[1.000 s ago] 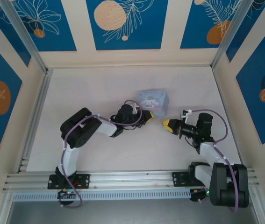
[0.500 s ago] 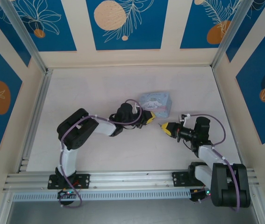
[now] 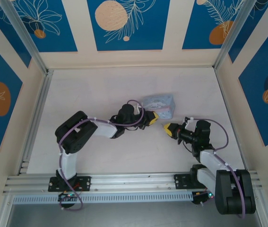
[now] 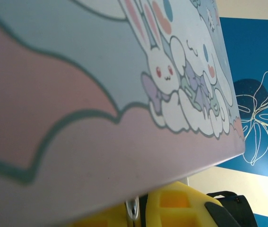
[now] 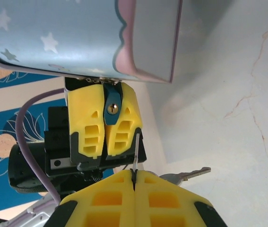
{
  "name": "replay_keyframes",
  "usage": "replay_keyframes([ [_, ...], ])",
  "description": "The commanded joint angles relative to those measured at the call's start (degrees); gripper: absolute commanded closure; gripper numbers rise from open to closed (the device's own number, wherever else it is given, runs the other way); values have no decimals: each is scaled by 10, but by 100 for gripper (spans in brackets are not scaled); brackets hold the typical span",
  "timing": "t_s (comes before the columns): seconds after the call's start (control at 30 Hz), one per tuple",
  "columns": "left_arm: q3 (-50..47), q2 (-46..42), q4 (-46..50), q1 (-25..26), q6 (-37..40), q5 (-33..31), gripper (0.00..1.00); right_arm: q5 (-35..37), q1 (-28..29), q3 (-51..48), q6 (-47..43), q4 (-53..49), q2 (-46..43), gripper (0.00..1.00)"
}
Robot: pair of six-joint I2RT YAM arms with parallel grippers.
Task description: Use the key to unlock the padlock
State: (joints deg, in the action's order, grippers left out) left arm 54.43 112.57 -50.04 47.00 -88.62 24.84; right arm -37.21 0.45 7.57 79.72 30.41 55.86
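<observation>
The small dark blue padlock (image 5: 113,100) hangs under the light-blue tin (image 5: 67,33), its brass keyhole facing my right wrist camera. My left gripper (image 3: 151,118) is shut on the padlock, one yellow finger (image 5: 87,116) on each side of it. My right gripper (image 5: 134,174) is shut on the key (image 5: 137,147). The thin blade stands up out of the closed fingertips, just right of and below the keyhole, apart from it. In the left wrist view, the left gripper (image 4: 141,212) sits under the tin (image 4: 100,94), with a shiny bit of metal between its fingers.
A second key (image 5: 190,174) dangles to the right of my right fingers. The tin (image 3: 159,105) stands tilted mid-table, just behind both grippers. My right gripper (image 3: 168,127) faces the left one across a small gap. Bare tabletop (image 3: 96,90) lies to the left and behind.
The tin has tipped and shifted slightly right, its cartoon face turning away from the top camera. My right gripper has lowered slightly. Both grippers stay shut.
</observation>
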Motion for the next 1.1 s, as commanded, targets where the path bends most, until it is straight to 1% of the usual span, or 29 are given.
replay_keyframes([
  [0.0, 0, -10, -34, 6, -9, -3, 100, 31, 10, 1, 26, 5, -9, 100],
  [0.33, 4, -1, -41, 9, -15, -3, 100, 56, 35, 16, 38, 18, -3, 100],
  [0.6, 8, 2, -41, 11, -16, -2, 100, 65, 44, 29, 46, 45, 29, 100],
  [1.07, 10, 5, -44, 13, -17, -1, 100, 82, 61, 50, 51, 64, 58, 100],
])
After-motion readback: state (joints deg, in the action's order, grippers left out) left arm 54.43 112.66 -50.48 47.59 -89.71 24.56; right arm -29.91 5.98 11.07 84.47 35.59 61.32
